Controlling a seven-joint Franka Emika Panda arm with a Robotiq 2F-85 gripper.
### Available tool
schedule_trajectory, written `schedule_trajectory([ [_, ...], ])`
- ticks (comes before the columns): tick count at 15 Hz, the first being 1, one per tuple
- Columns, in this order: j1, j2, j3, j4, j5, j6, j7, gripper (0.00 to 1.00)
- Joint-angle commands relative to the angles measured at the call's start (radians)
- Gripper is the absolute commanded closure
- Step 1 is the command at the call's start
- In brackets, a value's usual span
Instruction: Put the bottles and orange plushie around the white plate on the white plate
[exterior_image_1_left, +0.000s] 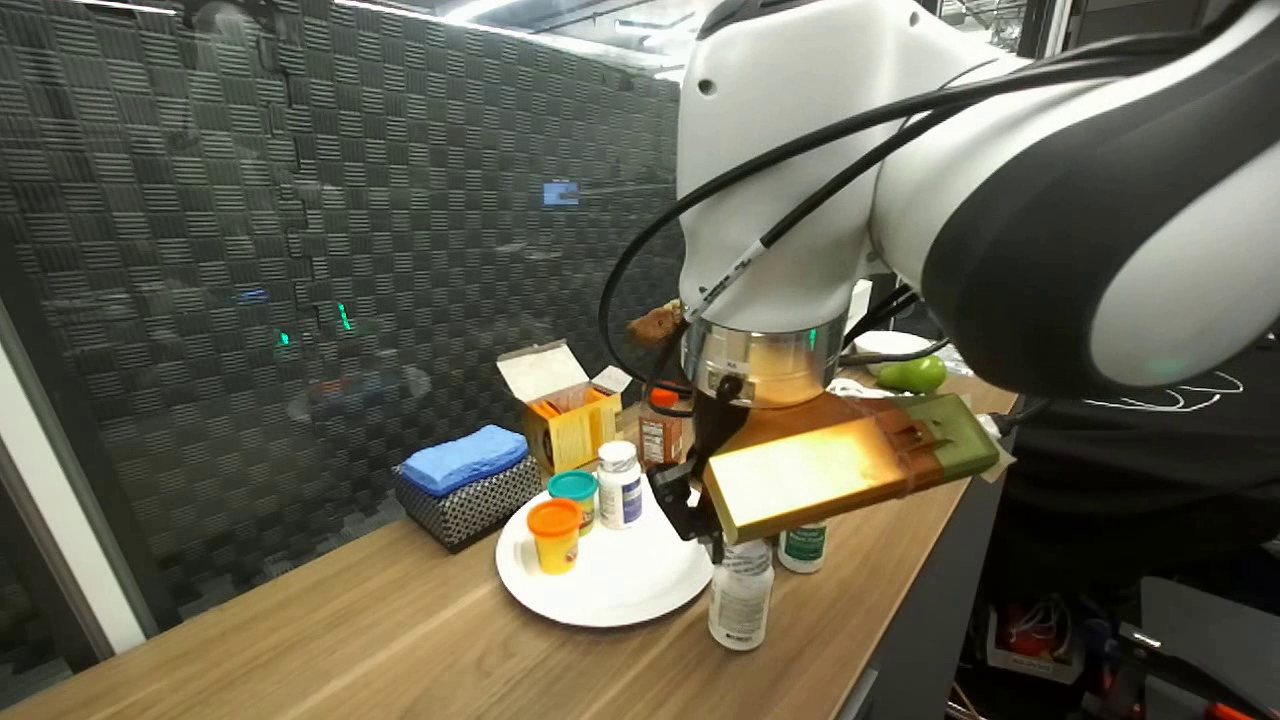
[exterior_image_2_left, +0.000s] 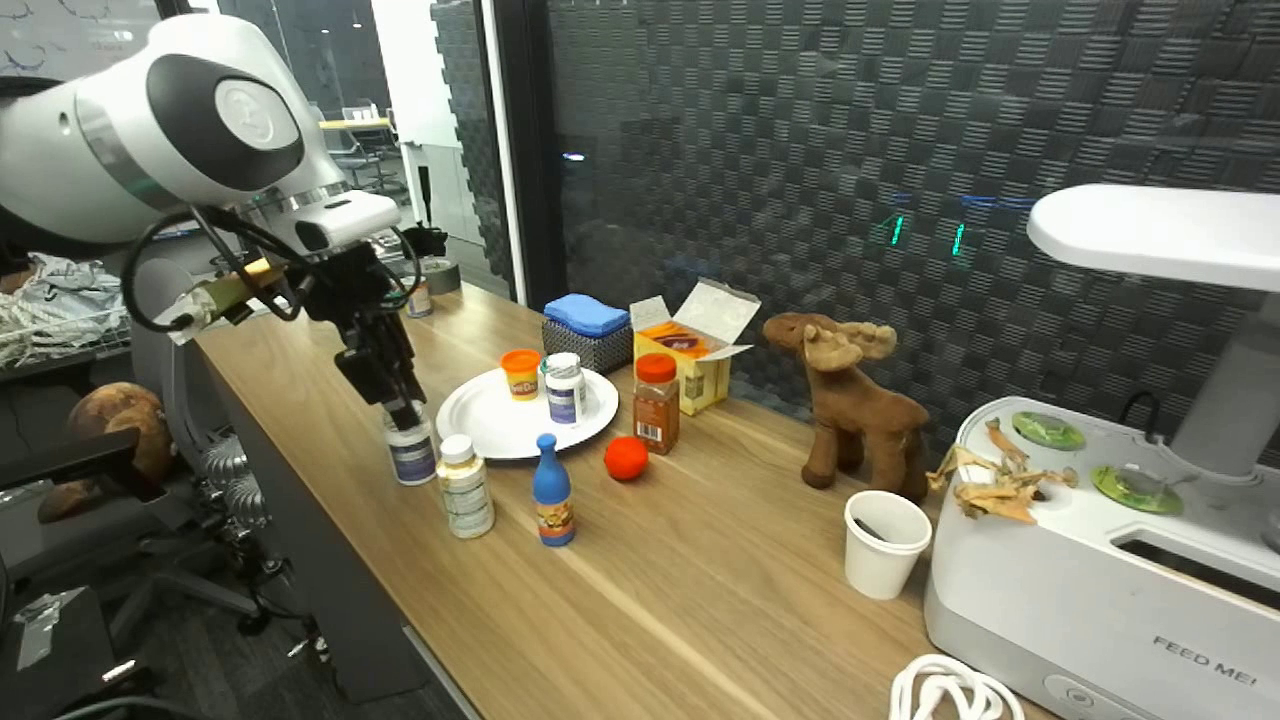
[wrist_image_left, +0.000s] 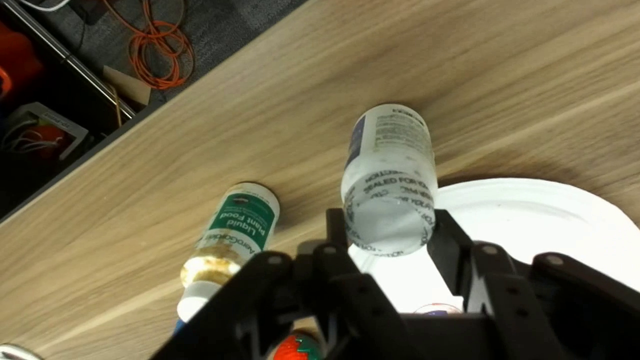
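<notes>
"Wrist view, please: what does the black two-fingered gripper (wrist_image_left: 390, 226) have?"

"Its jaws look clenched on the cap of a white plastic bottle (wrist_image_left: 392, 145) with clear printed film round its top. That bottle stands upright on the brown wood-grain table (exterior_image_1_left: 400, 640), just beside the round white plate (exterior_image_1_left: 640, 585), towards the table's room-side long edge."

"Which step is that?"

"Picking up one bottle, I judge; the lift seems yet to come. The plate already bears a white bottle with a purple-blue label (exterior_image_2_left: 566, 398), a yellow tub with an orange lid (exterior_image_1_left: 555, 548) and a yellow tub with a teal lid (exterior_image_1_left: 574, 490)."

"And off the plate?"

"A stained white bottle with a green label (wrist_image_left: 237, 225), near the room-side edge; a small blue long-necked bottle (exterior_image_2_left: 553, 500); a red-lidded brown bottle (exterior_image_2_left: 656, 412); and a soft-looking orange-red ball (exterior_image_2_left: 626, 458), perhaps the plushie meant."

"Next move?"

"Raise the held bottle above the plate's rim, carry it towards the table's wall-side edge, and lower it apart from the tubs; a slow release should keep it standing."
</notes>
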Motion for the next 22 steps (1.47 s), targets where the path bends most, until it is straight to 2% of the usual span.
schedule_trajectory([
  [1,-0.023,-0.012,0.014,-0.002,0.001,0.021,-0.005,0.80],
  [5,-0.036,-0.020,0.008,0.016,-0.004,0.017,-0.012,0.80],
  [8,-0.039,-0.029,0.013,0.058,-0.006,-0.028,-0.035,0.80],
  [14,-0.039,-0.006,0.027,0.164,0.026,-0.149,-0.167,0.80],
  [17,-0.039,0.025,0.024,0.212,-0.023,-0.174,-0.193,0.80],
  [22,-0.030,0.120,0.010,0.275,-0.115,-0.129,-0.231,0.80],
])
